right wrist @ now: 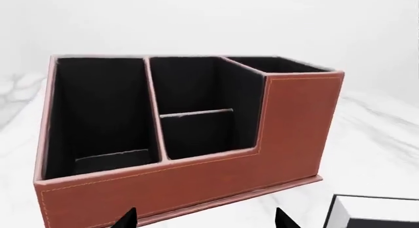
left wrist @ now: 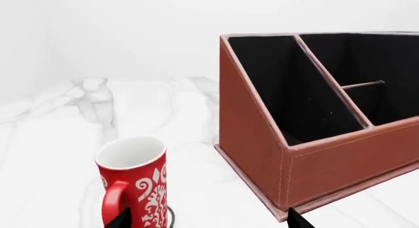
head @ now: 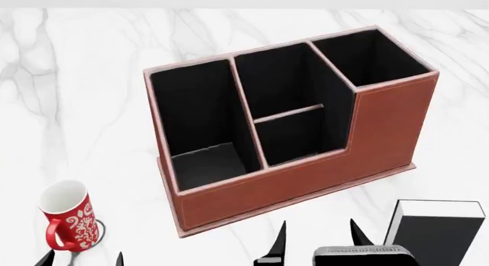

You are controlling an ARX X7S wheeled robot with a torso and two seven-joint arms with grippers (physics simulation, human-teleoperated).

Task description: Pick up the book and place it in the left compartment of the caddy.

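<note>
Black book (head: 436, 234) upright just right of reddish-brown caddy (head: 306, 180).

i can't read any text here; the mug (head: 67, 215) seems to carry only a white ornamental pattern.

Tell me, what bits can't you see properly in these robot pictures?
- Thick black book with white page edges: head and right wrist views cut it off at their bottom edges.
- Red-and-white patterned mug: its base is cut off by the left wrist view's edge.
- Reddish-brown leather-look caddy: its far outer wall is hidden behind its own walls.
- Left gripper and right gripper: only dark fingertips show; both look open and empty.
</note>
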